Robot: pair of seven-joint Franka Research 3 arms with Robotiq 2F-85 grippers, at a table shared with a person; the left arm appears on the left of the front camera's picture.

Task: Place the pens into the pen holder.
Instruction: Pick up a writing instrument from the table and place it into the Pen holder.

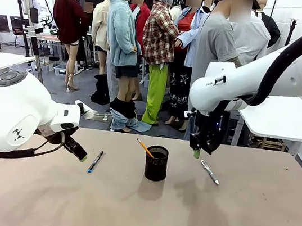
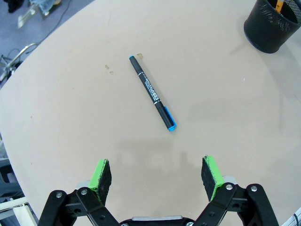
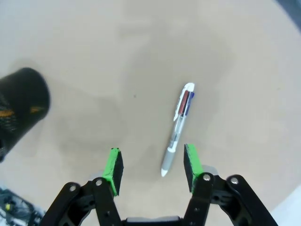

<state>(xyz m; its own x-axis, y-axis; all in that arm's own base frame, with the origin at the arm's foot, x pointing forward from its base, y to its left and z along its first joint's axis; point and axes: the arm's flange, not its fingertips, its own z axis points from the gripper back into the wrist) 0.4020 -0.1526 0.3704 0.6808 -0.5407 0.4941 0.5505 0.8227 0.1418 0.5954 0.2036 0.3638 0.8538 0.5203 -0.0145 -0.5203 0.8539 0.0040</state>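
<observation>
Two grippers hang over the table (image 1: 125,211), both empty. The right gripper (image 3: 153,164) holds its jaws partly apart with nothing between them. Just ahead of its green pads (image 3: 114,165) and below them lies the silvery pen (image 3: 178,129), flat on the table. Its tip lies close to one pad and its clip end points away from the gripper. Farther out, off to the other side, stands the pen holder (image 3: 21,106), upright, with the orange pencil (image 1: 145,148) already leaning in it.

The left gripper (image 2: 156,172) has its jaws spread wide. The dark pen (image 2: 153,93) with the blue cap lies well ahead of its fingertips, slanted to their line, and the holder stands far beyond it to one side.

The step in hand looks like the right arm's pick of the silvery pen. The barrel already runs roughly along the fingers, so the jaws would close squarely across it. The pen sits off-centre, though, and mostly ahead of the pads. A good grasp probably means:
- moving forward until the pads flank the middle of the barrel;
- centring the pen between them;
- lowering until the tips almost meet the table before closing.

A thin round barrel may roll if one pad reaches it first.
</observation>
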